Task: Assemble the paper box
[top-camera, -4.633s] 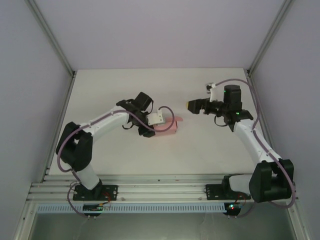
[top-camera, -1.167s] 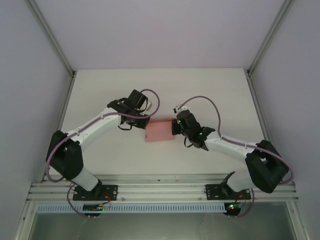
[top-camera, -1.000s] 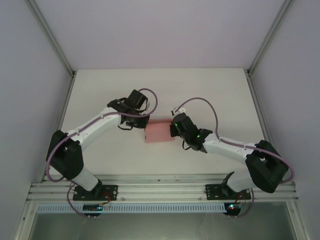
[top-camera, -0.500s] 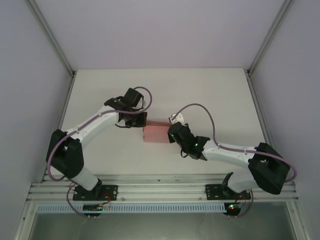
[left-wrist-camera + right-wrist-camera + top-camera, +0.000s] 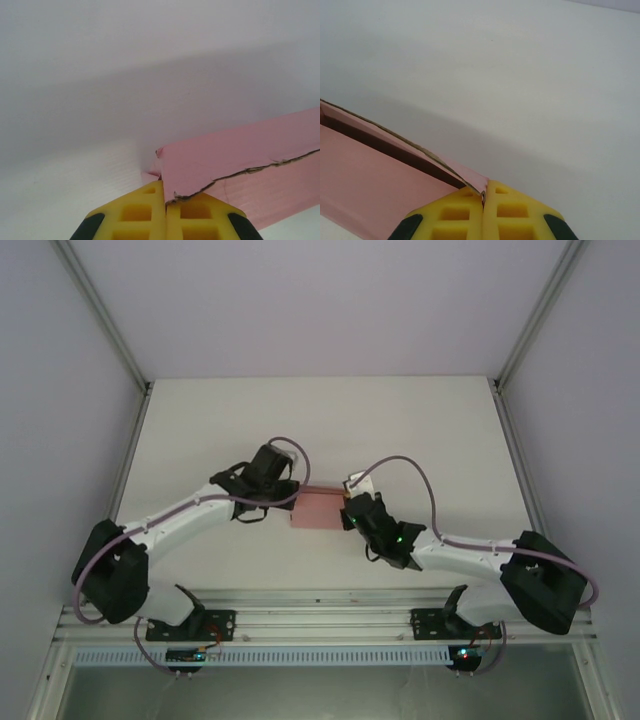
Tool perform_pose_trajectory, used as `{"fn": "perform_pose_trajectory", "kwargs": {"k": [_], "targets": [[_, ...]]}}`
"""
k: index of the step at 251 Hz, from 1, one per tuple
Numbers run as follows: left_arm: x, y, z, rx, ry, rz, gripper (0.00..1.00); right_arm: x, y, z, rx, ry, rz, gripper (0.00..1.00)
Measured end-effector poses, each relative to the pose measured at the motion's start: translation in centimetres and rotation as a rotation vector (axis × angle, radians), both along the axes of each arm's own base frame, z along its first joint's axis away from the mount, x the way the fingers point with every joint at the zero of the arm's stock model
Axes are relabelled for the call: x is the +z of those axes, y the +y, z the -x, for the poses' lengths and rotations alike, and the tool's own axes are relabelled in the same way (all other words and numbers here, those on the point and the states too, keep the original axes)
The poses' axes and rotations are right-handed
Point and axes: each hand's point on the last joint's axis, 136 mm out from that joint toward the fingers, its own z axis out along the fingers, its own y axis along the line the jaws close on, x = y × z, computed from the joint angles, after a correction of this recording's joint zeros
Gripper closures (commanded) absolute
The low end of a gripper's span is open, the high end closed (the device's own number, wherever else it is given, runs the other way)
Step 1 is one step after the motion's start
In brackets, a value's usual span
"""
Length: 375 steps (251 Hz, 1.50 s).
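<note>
Grip first, from my left: the left gripper (image 5: 165,200) has its yellow pads pressed flat together. A ragged edge of the paper box (image 5: 320,508) runs straight into the seam between them, so I read it as pinching the card at that end.

From above, the box stands upright on the table (image 5: 300,420), a little toward 6 o'clock of its middle. Its long axis runs from 9 to 3 o'clock. It sits at 3 o'clock from the left gripper and at 9 o'clock from the right gripper (image 5: 484,197).

The right pads are pressed together too, and the corner of a raised flap meets their seam. In that wrist view the flap stands a little open over a dark gap, so I judge this end is not closed yet.

Neither arm is nearer, since each touches its own short end. I judge the coming move depends on that line: any fold or tuck has to work along the 9-to-3 axis, with one end anchored while the other end works. Pulling apart could tear the thin card.
</note>
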Motion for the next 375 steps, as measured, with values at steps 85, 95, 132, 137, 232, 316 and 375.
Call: {"fn": "perform_pose_trajectory", "kwargs": {"k": [85,95,132,137,232,316,375], "targets": [[-1.0,-0.6,0.7,0.026,-0.157,0.042,1.0,-0.2,-0.5,1.1,-0.017,-0.018,-0.03,0.93],[-1.0,-0.8,0.9,0.025,-0.18,0.051,1.0,-0.2,-0.7,1.3,-0.017,-0.017,-0.037,0.93],[-1.0,-1.1,1.3,0.031,-0.242,0.093,1.0,-0.3,-1.1,2.0,-0.012,-0.028,-0.079,0.91],[-0.9,-1.1,1.4,0.034,-0.251,0.1,1.0,-0.3,-1.1,2.0,-0.009,-0.029,-0.081,0.91],[-0.7,-1.2,1.8,0.058,-0.34,0.098,1.0,-0.5,-0.9,2.8,0.023,0.008,-0.097,0.73],[-0.2,-1.1,2.1,0.06,-0.355,0.081,0.99,-0.1,0.1,3.3,0.091,0.083,-0.118,0.44],[-0.2,-1.4,2.3,0.049,-0.35,0.075,1.0,0.6,-0.2,4.0,0.133,0.142,-0.181,0.16]]}}
